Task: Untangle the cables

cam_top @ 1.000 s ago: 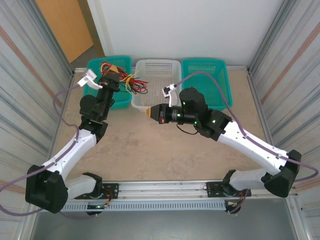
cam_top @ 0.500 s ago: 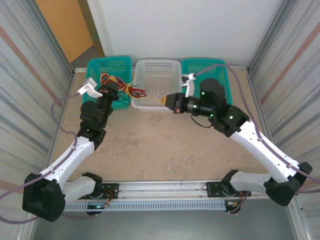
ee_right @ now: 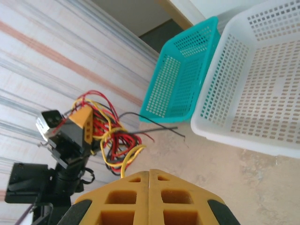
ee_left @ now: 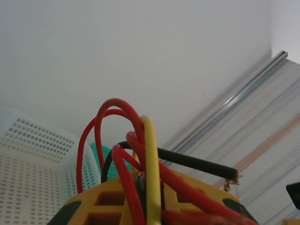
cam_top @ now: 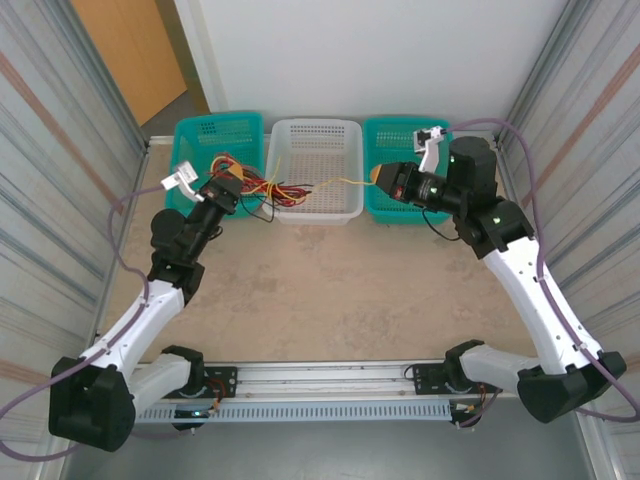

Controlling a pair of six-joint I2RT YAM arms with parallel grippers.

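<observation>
While cable bundle (cam_top: pixel 260 187) is clamped in near-closed left gripper (cam_top: pixel 231 187), left of frame, yellow cable (cam_top: pixel 345 182) is pinched by fully closed right gripper (cam_top: pixel 376 177), stretched across white basket (cam_top: pixel 314 214).

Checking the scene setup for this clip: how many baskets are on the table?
3, in a row along the back wall: the left teal basket, the white basket in the middle, and the right teal basket. No others appear hidden.

Glossy plastic-sheathed cables (ee_left: pixel 148 168); smooth perforated plastic white basket (cam_top: pixel 315 160); table (cam_top: pixel 330 300) perhaps matt laminate.
</observation>
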